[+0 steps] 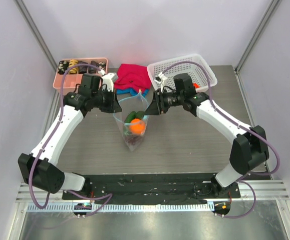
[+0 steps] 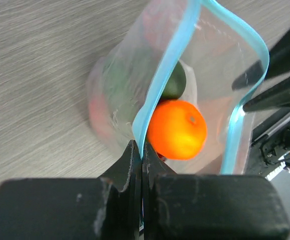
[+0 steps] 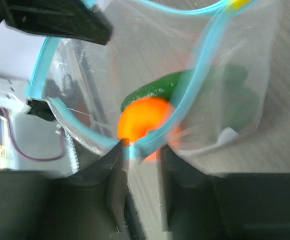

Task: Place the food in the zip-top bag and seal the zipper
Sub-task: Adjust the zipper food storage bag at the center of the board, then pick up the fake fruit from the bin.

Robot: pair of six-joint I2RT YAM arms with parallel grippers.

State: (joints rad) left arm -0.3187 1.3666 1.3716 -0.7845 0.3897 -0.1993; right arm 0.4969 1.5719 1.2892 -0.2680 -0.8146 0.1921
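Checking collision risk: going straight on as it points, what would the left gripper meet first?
Shut on the zipper, the left gripper would likely meet the orange inside the zip-top bag; depth unclear.

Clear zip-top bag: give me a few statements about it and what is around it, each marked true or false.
1. The clear soft plastic zip-top bag is sealed. False: its blue zipper strip gapes in an open loop.
2. The round orange toy fruit is inside the bag. True.
3. The left gripper is shut on the zipper strip. True.
4. The bag lies in the white plastic mesh basket. False: the basket stands apart from it, farther back on the right.
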